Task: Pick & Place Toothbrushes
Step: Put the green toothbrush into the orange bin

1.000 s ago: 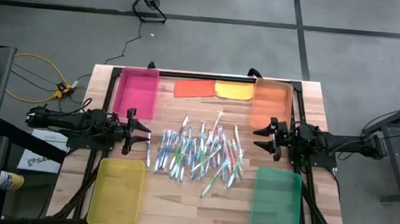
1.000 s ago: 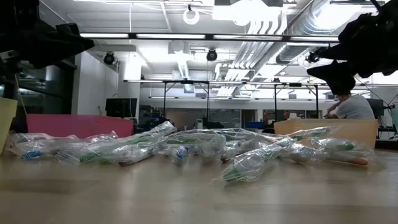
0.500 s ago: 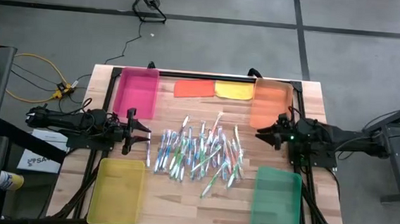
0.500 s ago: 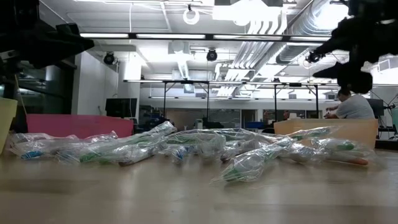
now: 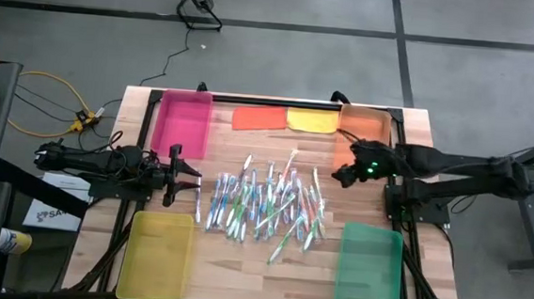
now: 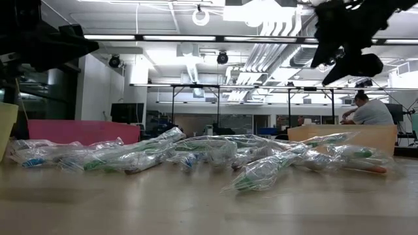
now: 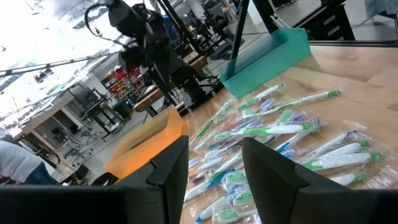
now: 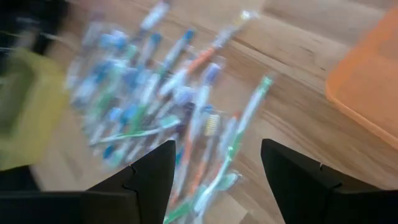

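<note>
The thin plastic toothbrushes (image 5: 265, 204), white mixed with green, blue, purple and orange and sealed in clear wrappers, lie in a loose heap on the middle of the wooden tabletop (image 5: 240, 261). None sits in a tray. The pile lies between the pink plastic tray (image 5: 182, 122) and yellow plastic tray (image 5: 155, 255) on the left and the orange plastic tray (image 5: 363, 130) and green plastic tray (image 5: 368, 266) on the right.

The right end effector (image 5: 343, 175) hangs above the tabletop just beside the right edge of the heap, near the orange tray, its fingers (image 8: 297, 180) spread wide and empty. The left end effector (image 5: 192, 179) hovers at the left edge of the pile, its fingers (image 7: 169, 168) parted with nothing between them.
</note>
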You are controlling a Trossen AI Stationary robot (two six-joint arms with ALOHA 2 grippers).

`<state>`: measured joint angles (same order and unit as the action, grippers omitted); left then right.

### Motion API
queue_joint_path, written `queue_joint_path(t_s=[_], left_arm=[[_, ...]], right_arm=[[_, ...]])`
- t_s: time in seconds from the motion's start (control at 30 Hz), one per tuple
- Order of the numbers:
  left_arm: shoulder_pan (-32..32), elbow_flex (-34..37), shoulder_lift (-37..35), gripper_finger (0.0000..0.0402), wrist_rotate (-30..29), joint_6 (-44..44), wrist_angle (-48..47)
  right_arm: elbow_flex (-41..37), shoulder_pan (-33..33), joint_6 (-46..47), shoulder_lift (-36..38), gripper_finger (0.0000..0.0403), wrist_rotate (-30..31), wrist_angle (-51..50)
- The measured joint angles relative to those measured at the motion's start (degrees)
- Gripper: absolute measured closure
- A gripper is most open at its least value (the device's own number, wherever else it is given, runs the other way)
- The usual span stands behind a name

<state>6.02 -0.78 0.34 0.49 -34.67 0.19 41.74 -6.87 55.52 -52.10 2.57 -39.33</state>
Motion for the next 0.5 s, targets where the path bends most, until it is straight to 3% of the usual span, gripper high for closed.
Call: queue_joint_path(t_s=[0.27, 0.5], left_arm=[[0.0, 0.0, 0.0, 0.0254, 0.0, 0.0, 0.0], [0.0, 0.0, 0.0, 0.0254, 0.0, 0.0, 0.0]], right_arm=[[2.0, -1.5, 5.4, -15.7, 0.0172, -5.9, -0.3], [2.0, 0.9, 10.0, -24.4, 0.0172, -5.2, 3.6]])
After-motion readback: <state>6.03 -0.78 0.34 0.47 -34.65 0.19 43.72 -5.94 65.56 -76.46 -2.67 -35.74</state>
